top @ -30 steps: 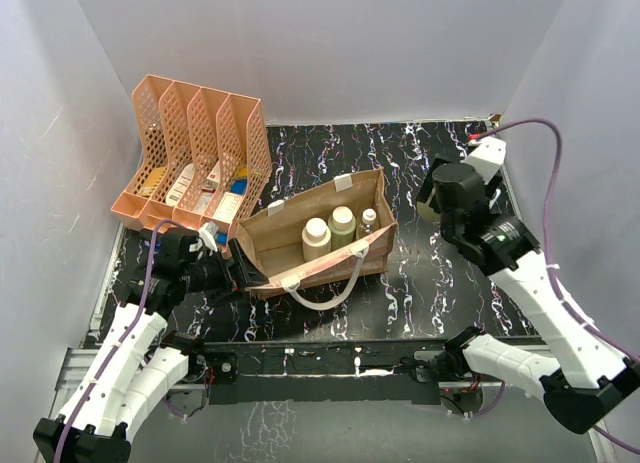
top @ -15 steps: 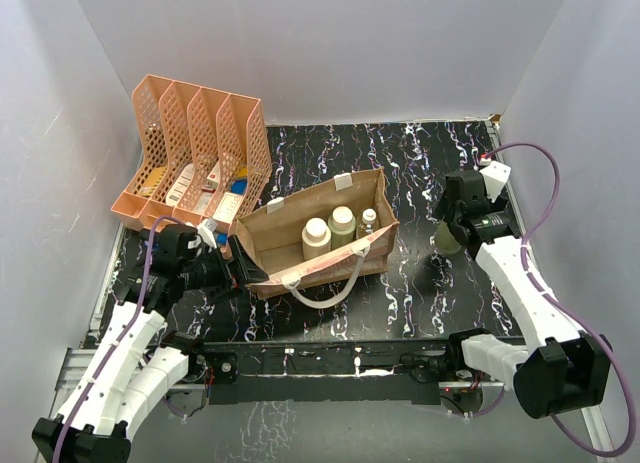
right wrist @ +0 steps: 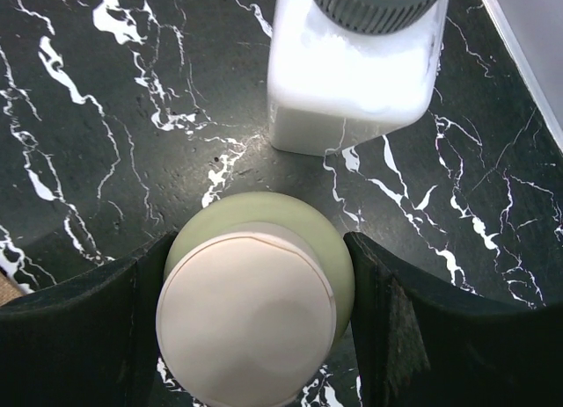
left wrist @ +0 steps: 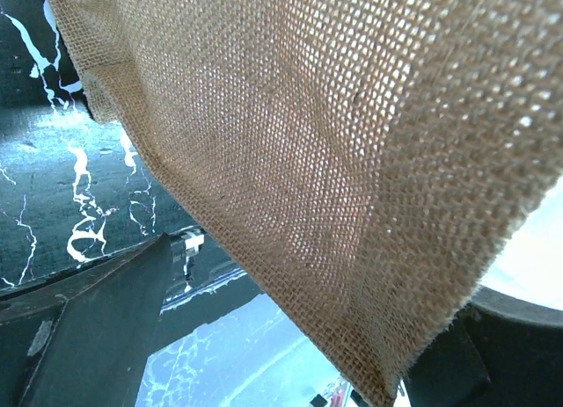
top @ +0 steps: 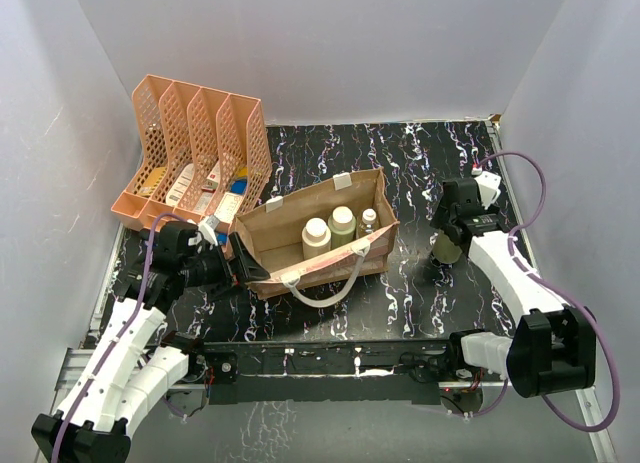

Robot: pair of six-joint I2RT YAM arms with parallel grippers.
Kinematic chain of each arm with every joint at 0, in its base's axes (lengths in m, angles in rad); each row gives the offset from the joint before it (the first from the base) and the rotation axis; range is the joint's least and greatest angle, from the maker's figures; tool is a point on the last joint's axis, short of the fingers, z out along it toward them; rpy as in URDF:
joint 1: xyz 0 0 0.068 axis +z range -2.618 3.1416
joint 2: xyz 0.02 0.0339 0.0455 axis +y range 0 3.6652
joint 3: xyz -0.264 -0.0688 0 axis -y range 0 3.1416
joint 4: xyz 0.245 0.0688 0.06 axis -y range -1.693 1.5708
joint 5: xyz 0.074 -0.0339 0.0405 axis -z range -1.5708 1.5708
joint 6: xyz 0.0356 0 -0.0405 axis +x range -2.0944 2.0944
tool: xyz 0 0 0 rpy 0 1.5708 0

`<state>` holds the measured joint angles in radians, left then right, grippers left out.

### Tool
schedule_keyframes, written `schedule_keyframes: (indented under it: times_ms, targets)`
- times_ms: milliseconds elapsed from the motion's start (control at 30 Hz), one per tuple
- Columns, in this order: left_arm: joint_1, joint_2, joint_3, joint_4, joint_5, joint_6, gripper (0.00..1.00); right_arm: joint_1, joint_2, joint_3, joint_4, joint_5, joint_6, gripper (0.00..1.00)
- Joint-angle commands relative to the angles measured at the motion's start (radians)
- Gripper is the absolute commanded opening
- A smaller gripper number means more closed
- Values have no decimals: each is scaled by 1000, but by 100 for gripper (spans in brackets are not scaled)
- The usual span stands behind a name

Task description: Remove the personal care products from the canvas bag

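Observation:
The tan canvas bag [top: 310, 205] stands open mid-table with three bottles inside: a cream one [top: 316, 238], a pale green one [top: 343, 226] and a small clear one [top: 369, 221]. My left gripper [top: 248, 266] is open and straddles the bag's left end wall; the weave [left wrist: 334, 143] fills the left wrist view between its spread fingers [left wrist: 97, 328]. My right gripper [top: 443, 241] is low on the table right of the bag, shut on a pale green bottle [right wrist: 251, 319] with a cream cap, which also shows from above [top: 447, 250]. A white bottle with a grey cap [right wrist: 352, 82] stands just beyond it.
The orange mesh file rack [top: 190, 133], holding small boxes and blue items, stands at the back left beside the bag. The bag's white loop handle [top: 330, 298] hangs over its front. White walls close in the table on the left, back and right.
My right arm has come down from a raised position and now holds the pale green bottle low at the table, right of the bag. The left arm and bag have stayed put.

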<state>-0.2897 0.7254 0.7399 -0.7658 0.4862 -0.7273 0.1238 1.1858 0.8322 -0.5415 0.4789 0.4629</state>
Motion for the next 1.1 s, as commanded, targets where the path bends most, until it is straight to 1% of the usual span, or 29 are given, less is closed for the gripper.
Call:
schedule_keyframes:
  times_ms: [0,67,267,567,667,733,800,867,900,933,1067]
  targets:
    - [0,8,35,-9,33,11,96,-9,-7,4,151,52,-28,13]
    - [-1,11,35,-6,36,10,96,-9,-4,-6,158,53,-36,17]
    - [0,17,33,2,46,7,96,-9,-20,-36,169,50,-48,42]
    - [0,17,26,2,73,6,97,-9,-114,-26,152,27,-65,91]
    - [-1,16,15,3,90,8,97,-9,-143,7,113,-7,-78,97]
    - [0,13,6,1,98,9,97,-9,-160,40,92,-73,-106,99]
    - [0,5,-6,-1,101,9,97,-9,-185,68,91,-194,-150,100]
    - [0,-2,-24,1,110,8,97,-9,-202,93,101,-344,-194,99]
    - [-1,-5,-34,3,116,8,97,-9,-203,116,99,-442,-216,99]
    - [-1,-8,-45,5,121,7,97,-9,-199,136,89,-501,-226,99]
    - [0,-24,-86,19,138,-1,97,-2,-189,228,35,-638,-234,99]
